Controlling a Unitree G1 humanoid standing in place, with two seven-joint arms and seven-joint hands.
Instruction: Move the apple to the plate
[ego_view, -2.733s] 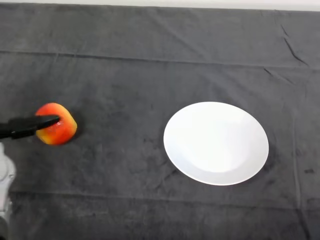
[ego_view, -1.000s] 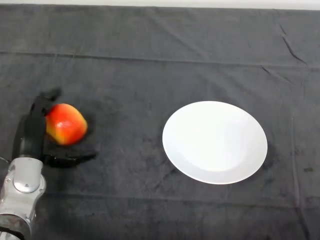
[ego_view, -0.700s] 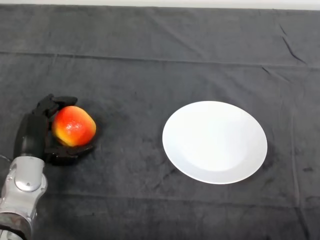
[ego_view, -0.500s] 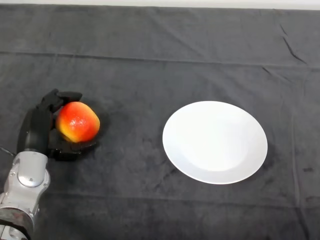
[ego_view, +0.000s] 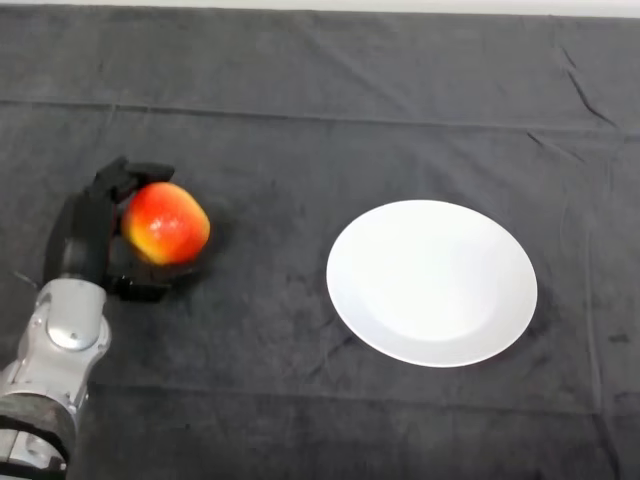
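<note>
My left hand (ego_view: 85, 238) grips the apple (ego_view: 165, 222) at the left side of the table (ego_view: 300, 100), fingers (ego_view: 135, 175) curled over its far side and my thumb (ego_view: 150, 290) tucked beneath its near side, so the fruit sits cradled against my palm. The apple, red with a yellow flush low on its left, shows its right half free of the hand, facing the plate (ego_view: 432, 283).

I hold it this way because a round, smooth fruit rolls at a light touch; wrapping it from two opposite sides keeps it seated for the trip across. Whether it is clear of the dark cloth or resting on it, I cannot tell from this angle; a shadow lies just right of it on the cloth.

The white plate sits empty, well apart to the right and slightly nearer to me than the apple. A bare stretch of cloth lies between them, with nothing to steer around. My silver-grey forearm (ego_view: 60, 340) comes in from the near left corner, which puts the palm on the apple's left and leaves the travel direction open.

By my judgement, the grasp is made and the carry is the step in hand: a sweep rightward, then a low release over the plate's centre. Set down too high or too near the rim, the apple could roll off the shallow dish.
</note>
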